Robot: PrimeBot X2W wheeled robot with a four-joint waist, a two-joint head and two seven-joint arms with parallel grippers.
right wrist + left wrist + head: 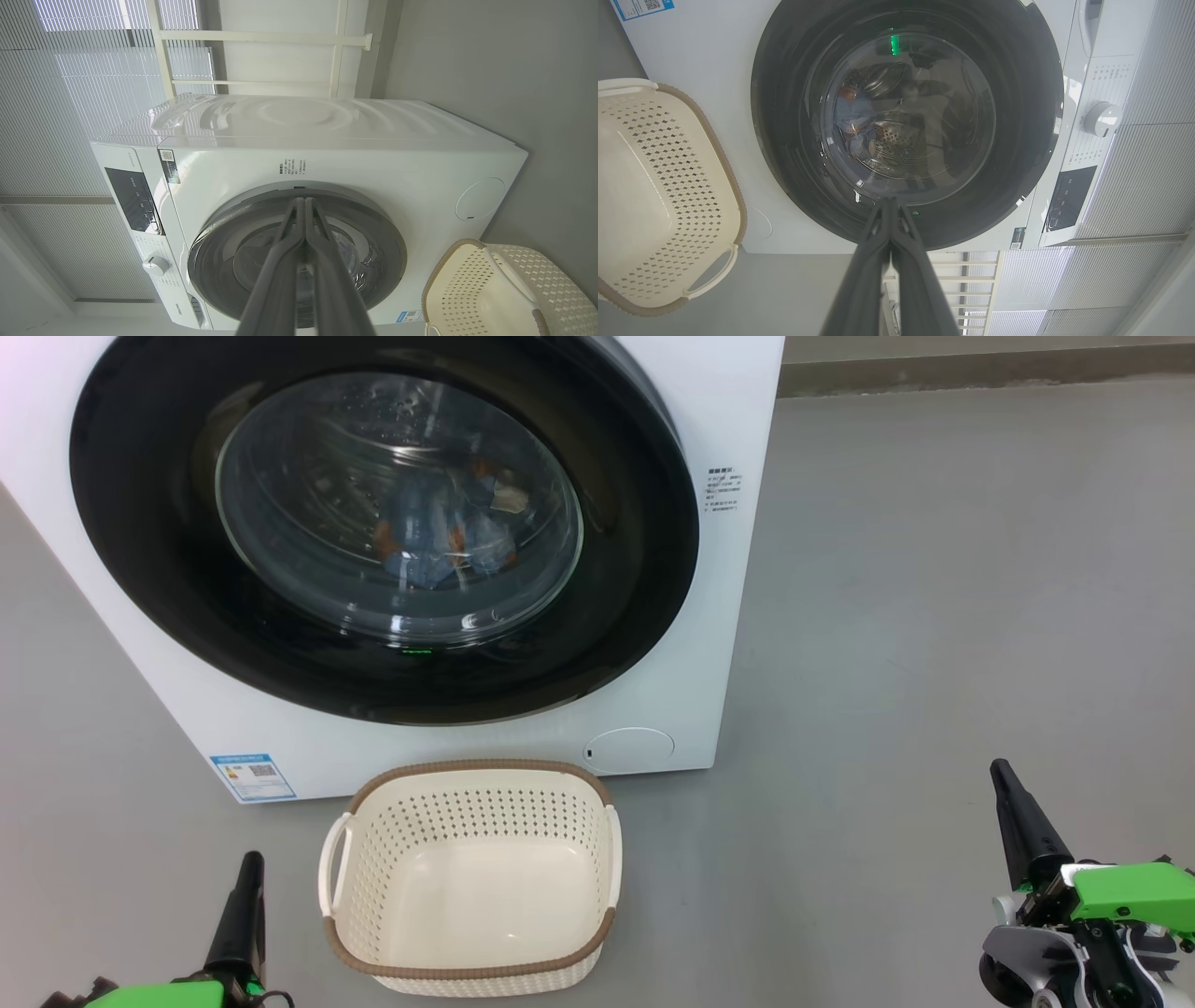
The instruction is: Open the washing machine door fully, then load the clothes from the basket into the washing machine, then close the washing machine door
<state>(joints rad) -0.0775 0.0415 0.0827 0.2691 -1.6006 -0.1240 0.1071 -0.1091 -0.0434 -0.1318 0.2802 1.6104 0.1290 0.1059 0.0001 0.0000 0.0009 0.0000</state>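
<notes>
washing machine door [392,513] shut flush on washing machine [738,429] | clothes [448,537] inside drum [894,140], seen through the door | basket [476,803] on floor [934,616] just before machine's front | left gripper [250,863] and right gripper [1004,779] low before machine, fingers pressed together, holding nothing | left wrist view adds dial [1101,119]; right wrist view, machine's top [303,116]

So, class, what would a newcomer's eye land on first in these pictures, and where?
The big black-rimmed washing machine door, shut, dominates the upper left of the head view, with blue clothes visible behind its glass. Just below it, on the grey floor, stands the empty cream basket.
</notes>
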